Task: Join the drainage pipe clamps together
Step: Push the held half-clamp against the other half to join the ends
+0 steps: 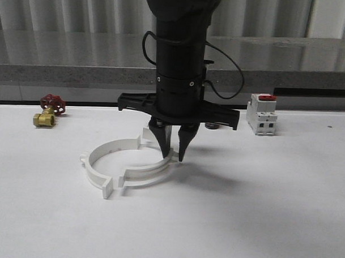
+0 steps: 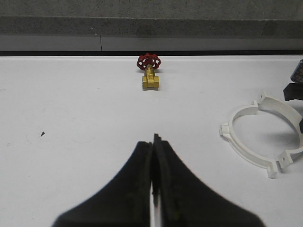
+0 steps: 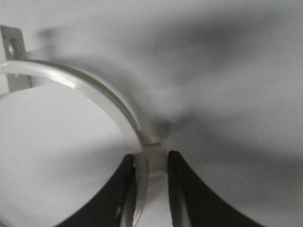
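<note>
A: On the white surface (image 1: 260,211), nearest the camera, what lies there?

B: Two white drainage pipe clamps. The left half-ring (image 1: 96,160) curves open toward three o'clock, its square end tabs at five and one o'clock. The right half-ring (image 1: 151,172) sits just beside it, their front tabs close together; whether they touch I cannot tell.

A: And the right gripper (image 1: 172,147)?

B: It points straight down over the right half-ring's arc. In the right wrist view its fingers (image 3: 124,189) are clamped on that band, one on each side.

A: The left gripper (image 2: 153,170)?

B: In the left wrist view its fingers are pressed together, holding nothing, above bare surface.

A: Farther back?

B: At ten o'clock from the clamps, a brass valve (image 1: 46,118) with a red handwheel; at two o'clock, a white breaker (image 1: 261,116) with a red top. Behind both runs a grey stone ledge (image 1: 78,75).
</note>
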Controlling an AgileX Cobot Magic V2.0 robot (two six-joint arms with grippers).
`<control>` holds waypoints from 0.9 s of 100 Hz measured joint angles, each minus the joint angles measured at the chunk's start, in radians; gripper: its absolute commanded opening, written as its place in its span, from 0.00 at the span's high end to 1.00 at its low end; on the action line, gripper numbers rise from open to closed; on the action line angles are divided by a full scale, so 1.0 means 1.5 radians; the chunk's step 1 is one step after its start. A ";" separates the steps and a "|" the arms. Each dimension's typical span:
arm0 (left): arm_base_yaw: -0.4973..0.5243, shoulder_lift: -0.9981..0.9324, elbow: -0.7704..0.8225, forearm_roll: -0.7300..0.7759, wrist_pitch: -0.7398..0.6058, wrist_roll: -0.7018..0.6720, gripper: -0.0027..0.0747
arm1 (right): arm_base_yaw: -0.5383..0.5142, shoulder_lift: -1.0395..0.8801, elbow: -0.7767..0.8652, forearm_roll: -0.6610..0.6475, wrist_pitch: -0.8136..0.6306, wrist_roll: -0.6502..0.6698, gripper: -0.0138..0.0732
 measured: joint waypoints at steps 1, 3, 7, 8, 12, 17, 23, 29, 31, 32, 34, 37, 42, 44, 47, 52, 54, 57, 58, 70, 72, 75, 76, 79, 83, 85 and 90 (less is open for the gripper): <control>0.000 0.000 0.000 0.000 0.000 0.000 0.99 | 0.000 0.001 0.000 0.000 0.000 0.000 0.79; 0.000 0.000 0.000 0.000 0.000 0.000 0.99 | 0.001 0.001 0.000 0.000 0.000 0.000 0.79; 0.000 0.000 0.000 0.000 0.000 0.000 0.99 | 0.003 0.001 0.000 0.000 0.000 0.000 0.79; 0.000 0.000 0.000 0.000 0.000 0.000 0.99 | 0.003 0.003 0.000 0.000 0.000 0.000 0.79; 0.000 0.000 0.000 0.000 0.000 0.000 0.99 | 0.004 0.006 0.000 0.000 0.000 0.000 0.79; 0.000 0.000 0.000 0.000 0.000 0.000 0.99 | 0.005 0.009 0.000 0.000 0.000 0.001 0.79; 0.000 0.000 0.000 0.000 0.000 0.000 0.99 | 0.005 0.013 0.000 0.000 0.000 0.001 0.79; 0.000 0.000 0.000 0.000 0.000 0.000 0.99 | 0.005 0.013 0.000 0.000 -0.002 0.001 0.79; 0.000 0.000 0.000 0.000 0.000 0.000 0.99 | 0.005 0.013 0.000 0.000 -0.002 0.001 0.79; 0.000 0.000 0.000 0.000 0.000 0.000 0.99 | 0.005 0.013 0.000 0.000 -0.002 0.001 0.79; 0.000 0.000 0.000 0.000 0.000 0.000 0.99 | 0.005 0.013 0.000 0.000 -0.002 0.001 0.79; 0.000 0.000 0.000 0.000 0.000 0.000 0.99 | 0.005 0.013 0.000 0.000 -0.002 0.001 0.79; 0.000 0.000 0.000 0.000 0.000 0.000 0.99 | 0.005 0.013 0.000 0.000 -0.002 0.003 0.79; 0.000 0.000 0.000 0.000 0.000 0.000 0.99 | 0.005 0.013 0.000 0.000 -0.002 0.003 0.79; 0.000 0.000 0.000 0.000 0.000 0.000 0.99 | 0.005 0.013 0.000 0.000 -0.002 0.003 0.79; 0.000 0.000 0.000 0.000 0.000 0.000 0.99 | 0.005 0.013 0.000 0.000 -0.002 0.003 0.79; 0.000 0.000 0.000 0.000 0.000 0.000 0.99 | 0.005 0.013 0.000 0.000 -0.002 0.003 0.79; 0.000 0.000 0.000 0.000 0.000 0.000 0.99 | 0.005 0.013 0.000 0.000 -0.002 0.003 0.79; 0.000 0.000 0.000 0.000 0.000 0.000 0.99 | 0.005 0.013 0.000 0.000 -0.002 0.003 0.79; 0.000 0.000 0.000 0.000 0.000 0.000 0.99 | 0.005 0.014 0.000 0.000 -0.002 0.005 0.78; 0.000 0.000 0.000 0.000 0.000 0.000 0.99 | 0.005 0.014 0.000 0.000 -0.002 0.005 0.78; 0.000 0.000 0.000 0.000 0.000 0.000 0.99 | 0.005 0.014 0.000 0.001 -0.002 0.005 0.78; 0.000 0.000 0.000 0.000 0.000 0.000 0.99 | 0.005 0.015 0.000 0.001 -0.002 0.005 0.78; 0.000 0.000 0.000 0.000 0.000 0.000 0.99 | 0.005 0.016 0.000 0.001 -0.002 0.005 0.78; 0.000 0.000 0.000 0.000 0.000 0.000 0.99 | 0.005 0.016 -0.002 0.003 -0.002 0.005 0.77; 0.000 0.000 0.000 0.000 0.000 0.000 0.99 | 0.005 0.017 -0.002 0.006 -0.002 0.005 0.76; 0.000 0.000 0.000 0.000 0.000 0.000 0.99 | 0.005 0.017 -0.002 0.008 -0.002 0.005 0.75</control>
